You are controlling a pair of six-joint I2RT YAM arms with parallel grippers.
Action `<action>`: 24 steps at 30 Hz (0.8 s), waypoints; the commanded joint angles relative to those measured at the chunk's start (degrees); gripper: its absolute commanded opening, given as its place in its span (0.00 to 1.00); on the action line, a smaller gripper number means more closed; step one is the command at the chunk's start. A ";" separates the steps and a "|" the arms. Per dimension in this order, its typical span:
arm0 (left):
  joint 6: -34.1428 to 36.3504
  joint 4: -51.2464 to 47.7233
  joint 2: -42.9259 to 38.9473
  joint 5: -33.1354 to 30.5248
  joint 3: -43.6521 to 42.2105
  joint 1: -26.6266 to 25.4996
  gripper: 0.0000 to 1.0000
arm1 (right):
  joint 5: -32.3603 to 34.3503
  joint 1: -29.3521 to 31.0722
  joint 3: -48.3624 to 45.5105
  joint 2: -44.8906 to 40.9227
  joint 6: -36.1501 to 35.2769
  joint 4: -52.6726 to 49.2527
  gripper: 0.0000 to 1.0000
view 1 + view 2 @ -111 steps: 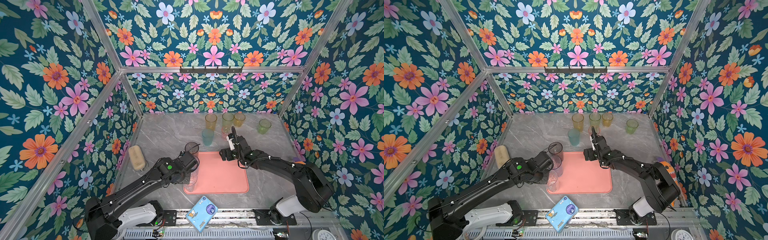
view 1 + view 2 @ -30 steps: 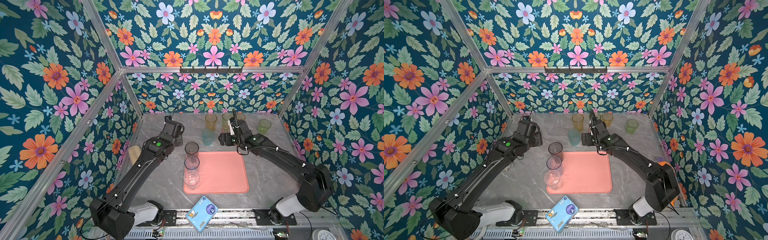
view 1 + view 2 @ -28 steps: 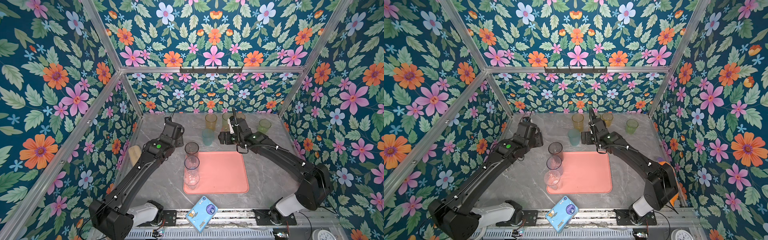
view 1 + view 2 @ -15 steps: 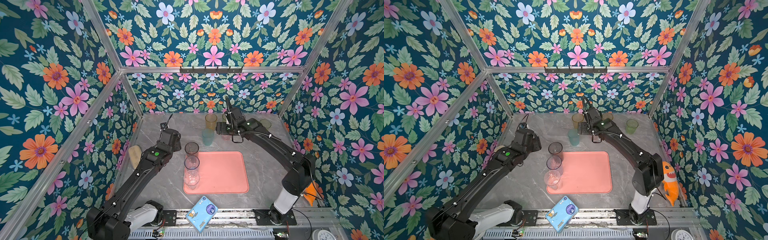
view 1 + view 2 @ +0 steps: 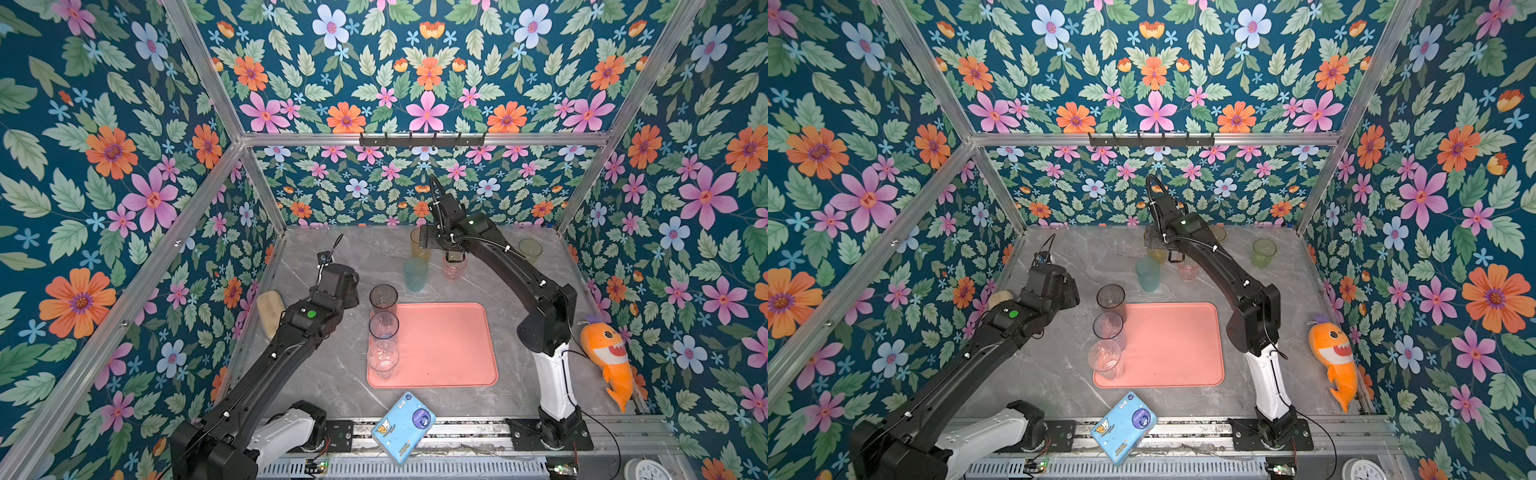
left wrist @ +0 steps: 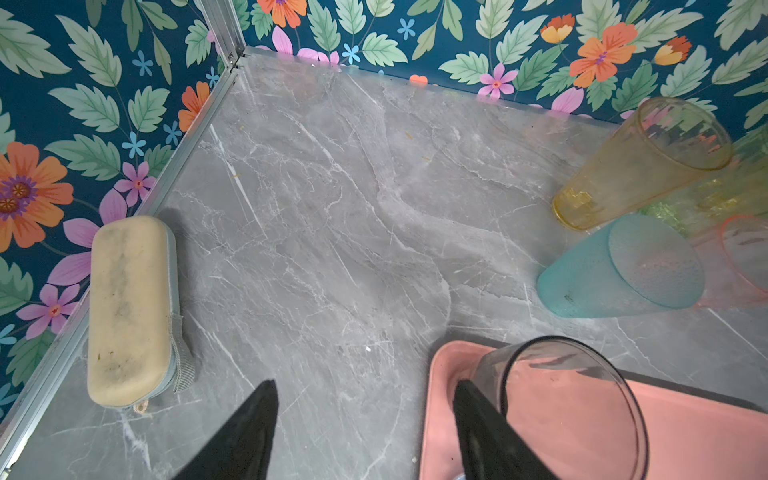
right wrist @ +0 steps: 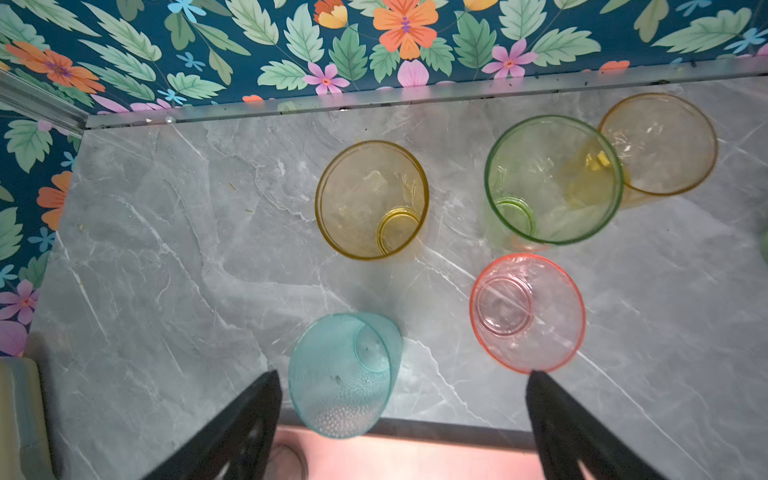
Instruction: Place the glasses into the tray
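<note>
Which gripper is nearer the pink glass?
Right. The right gripper hovers open close by the pink glass; the left gripper is open farther off, beside the grey glass in the tray's corner.

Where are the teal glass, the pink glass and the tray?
teal glass (image 7: 340,386), right wrist view, its dimpled wall.
pink glass (image 7: 540,316), right wrist view, its inner wall.
tray (image 5: 449,345), a top view, bare floor.

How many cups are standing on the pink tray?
3, lined along the left edge of the tray: smoky grey cup at the far corner, pale blue cup in the middle, clear cup nearest. None seems hidden.
</note>
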 commanded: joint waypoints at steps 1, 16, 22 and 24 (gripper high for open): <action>0.95 -0.64 -0.31 -0.73 0.14 0.00 0.70 | 1.01 -0.20 4.41 3.22 1.88 -4.27 0.92; 1.11 -0.93 -1.48 -0.62 -1.89 0.26 0.71 | -1.30 -2.17 12.92 12.02 4.89 -2.25 0.81; 1.10 -0.73 -1.36 -0.25 -1.98 0.35 0.71 | -2.70 -2.17 15.06 14.10 5.09 -1.54 0.77; 1.18 -0.89 -1.35 0.33 -2.07 0.35 0.71 | -4.04 -2.24 15.91 14.69 4.26 -1.43 0.71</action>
